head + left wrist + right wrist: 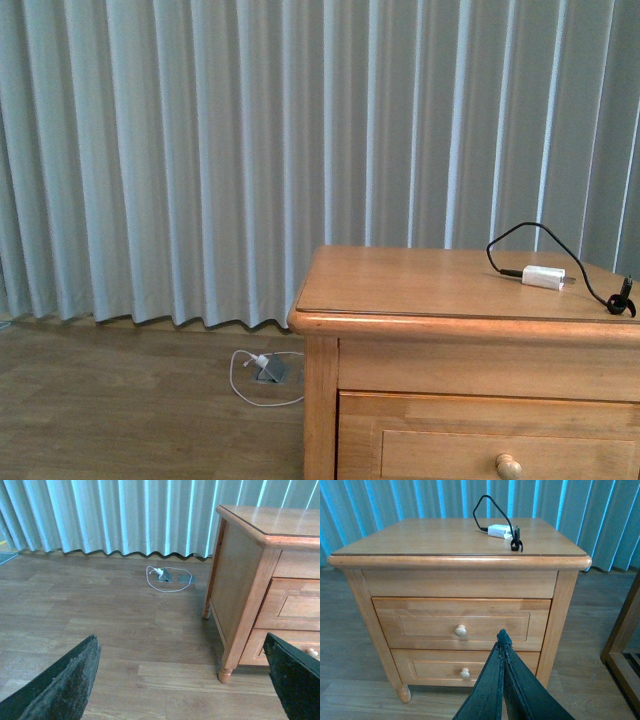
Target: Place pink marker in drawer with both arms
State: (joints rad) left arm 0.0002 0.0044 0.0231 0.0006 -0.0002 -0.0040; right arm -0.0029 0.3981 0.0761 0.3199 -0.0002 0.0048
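The pink marker is not in view in any frame. The top drawer (462, 622) of the honey-coloured nightstand is closed, with a round wooden knob (461, 630); it also shows in the front view (490, 440) and the left wrist view (295, 607). My right gripper (503, 639) is shut and empty, in front of the drawers, a little to the side of the knob. My left gripper (182, 680) is open and empty above the floor, beside the nightstand's corner leg. Neither arm shows in the front view.
A white charger plug (543, 277) with a black cable lies on the nightstand top (420, 285); it also shows in the right wrist view (499, 530). A lower drawer (465, 667) is closed. A white cable coil (167, 575) lies on the wood floor by the curtain. A wooden frame (625, 640) stands nearby.
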